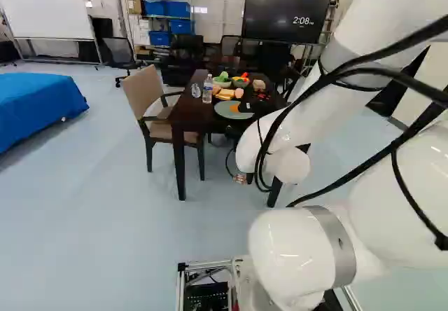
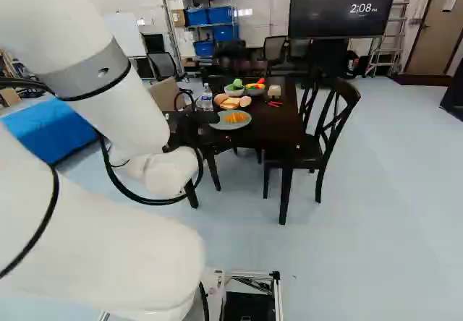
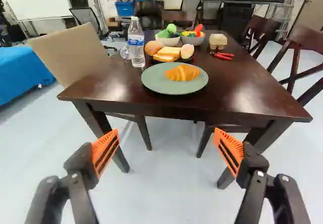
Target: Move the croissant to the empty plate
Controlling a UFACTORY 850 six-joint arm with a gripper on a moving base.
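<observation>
The croissant [image 3: 182,73] lies on the green plate [image 3: 156,81], at twelve o'clock from the gripper [image 3: 166,131]. It looks light, perhaps slightly springy, best pinched gently across its narrow width. The fingers [image 3: 106,150] stand wide apart, short of the worktop [image 3: 242,82], the white arm [image 2: 119,115] bent forward towards it.

Your arm [image 2: 119,115] is smooth, rounded and glossy white, with grey bands [image 1: 329,244] at the joints. Black cables [image 2: 155,202] loop along its outside. Your black gripper [image 2: 206,117] has silver screws [image 3: 260,173] and ribbed orange pads [image 3: 105,151] with dark slots. Your base [image 2: 249,274] shows silver rails.
</observation>
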